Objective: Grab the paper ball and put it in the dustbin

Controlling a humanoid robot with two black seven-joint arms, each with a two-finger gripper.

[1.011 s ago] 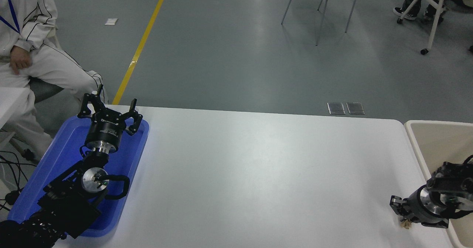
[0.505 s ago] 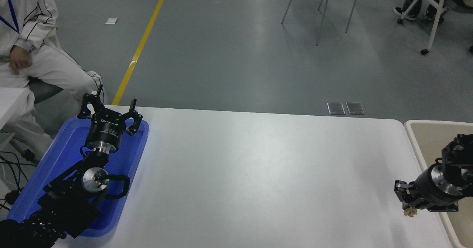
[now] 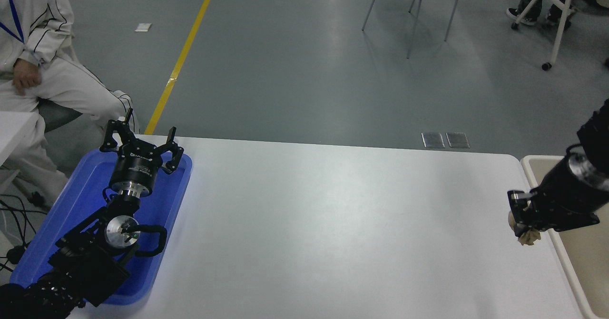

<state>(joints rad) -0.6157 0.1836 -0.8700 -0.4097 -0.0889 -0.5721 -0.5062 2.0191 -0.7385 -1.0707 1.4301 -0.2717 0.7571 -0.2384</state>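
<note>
Risen since a second ago, the right gripper now holds the paper ball clamped between its fingers above the white table, just beside the dustbin rim. Little of the bin's inside shows. Parked over the blue tray, the left gripper has its fingers spread. A person sits at far left on a chair.
</note>
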